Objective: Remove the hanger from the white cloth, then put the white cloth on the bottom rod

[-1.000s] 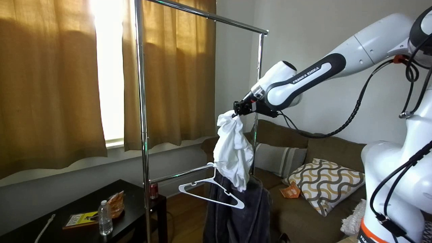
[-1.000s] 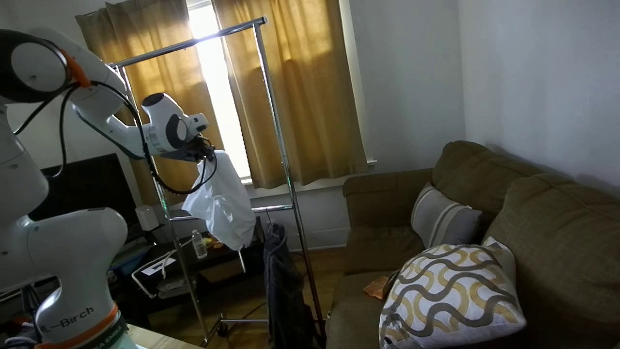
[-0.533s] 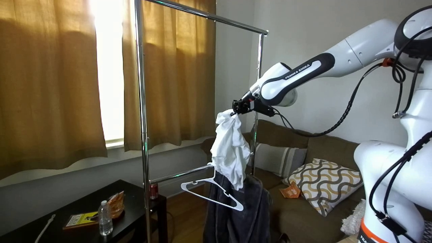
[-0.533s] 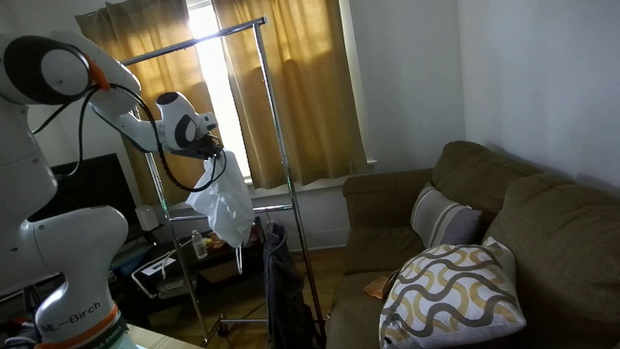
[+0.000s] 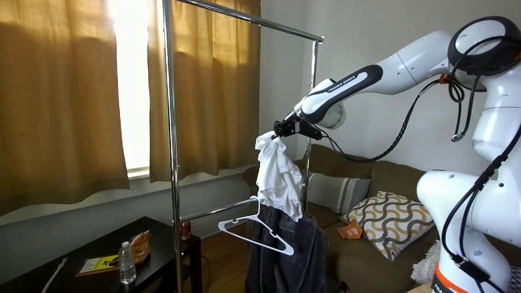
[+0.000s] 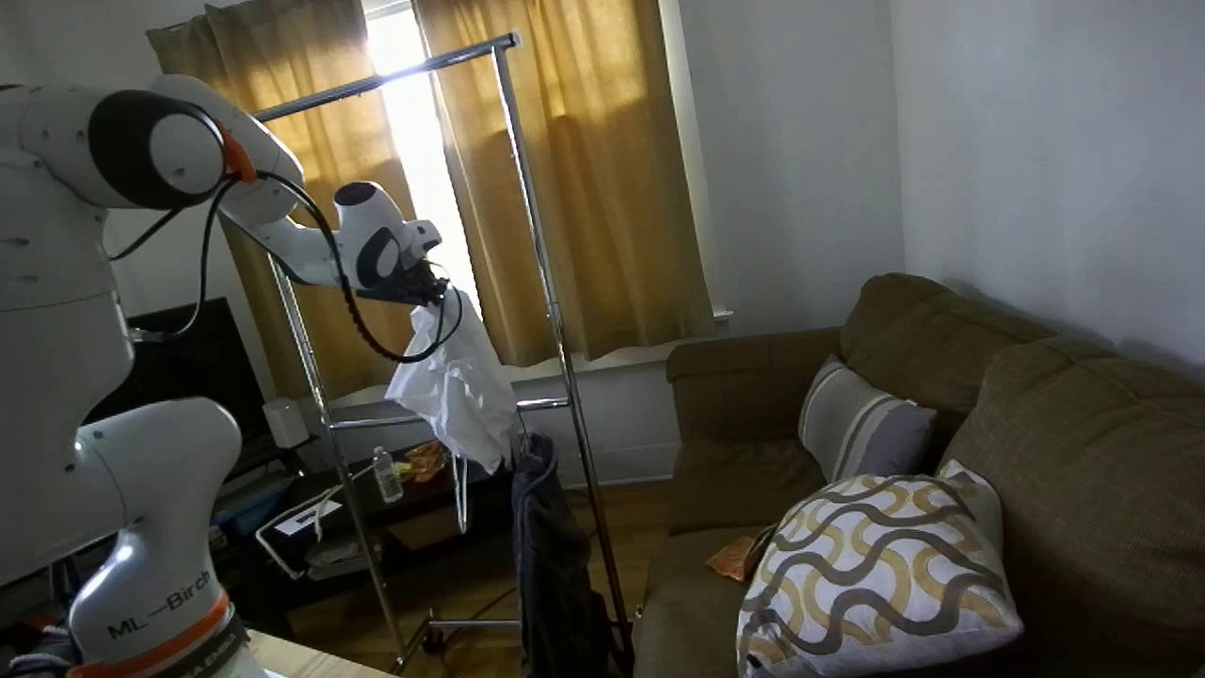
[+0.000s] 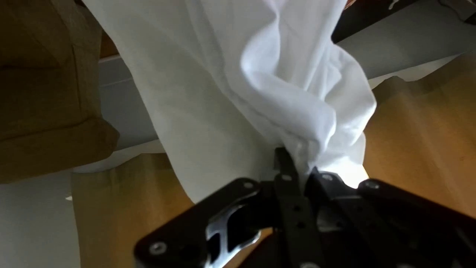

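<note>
The white cloth hangs crumpled from my gripper, which is shut on its top end. The cloth also shows in an exterior view and fills the middle of the wrist view, pinched between the fingertips. The white hanger hangs by its hook on the bottom rod, with its body bare of cloth. In an exterior view the hanger shows only below the cloth. The cloth hangs next to the hook; whether they touch I cannot tell. The cloth hides part of the rod.
A dark garment hangs on the bottom rod beside the white hanger. The rack's posts and top rod frame the space. A black table with a bottle stands behind. A brown sofa stands nearby.
My gripper and the cloth have moved left in one exterior picture and right in the opposite one, toward the rack. The cloth's lower end is slightly higher. The hanger has swung a little.
</note>
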`<state>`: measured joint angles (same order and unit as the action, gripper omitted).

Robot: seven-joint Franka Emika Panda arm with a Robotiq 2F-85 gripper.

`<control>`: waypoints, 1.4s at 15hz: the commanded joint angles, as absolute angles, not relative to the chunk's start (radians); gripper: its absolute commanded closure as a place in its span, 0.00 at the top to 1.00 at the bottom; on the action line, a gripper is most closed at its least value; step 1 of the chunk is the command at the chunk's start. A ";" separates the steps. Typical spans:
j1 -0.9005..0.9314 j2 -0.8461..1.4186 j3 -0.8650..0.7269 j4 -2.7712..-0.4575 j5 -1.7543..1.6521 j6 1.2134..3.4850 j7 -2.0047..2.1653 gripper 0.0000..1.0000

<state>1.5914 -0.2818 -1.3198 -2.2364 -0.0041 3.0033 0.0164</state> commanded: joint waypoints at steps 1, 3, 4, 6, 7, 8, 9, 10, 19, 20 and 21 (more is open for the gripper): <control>1.847 -0.298 -1.587 -2.171 0.036 2.979 -0.074 0.02; 1.970 -0.309 -1.738 -2.155 0.004 2.997 -0.086 0.02; 2.035 -0.318 -1.813 -2.140 -0.016 3.001 -0.091 0.02; 2.165 -0.341 -1.964 -2.107 -0.068 3.015 -0.094 0.02; 2.237 -0.365 -2.042 -2.086 -0.102 3.027 -0.089 0.02; 2.309 -0.385 -2.117 -2.058 -0.134 3.033 -0.077 0.02; 2.381 -0.412 -2.191 -2.027 -0.176 3.047 -0.066 0.02; 2.452 -0.426 -2.267 -1.995 -0.217 3.069 -0.045 0.02; 2.410 -0.391 -2.227 -2.025 -0.185 3.058 -0.058 0.06; 2.409 -0.391 -2.227 -2.025 -0.185 3.058 -0.058 0.06; 2.409 -0.391 -2.227 -2.025 -0.185 3.058 -0.058 0.02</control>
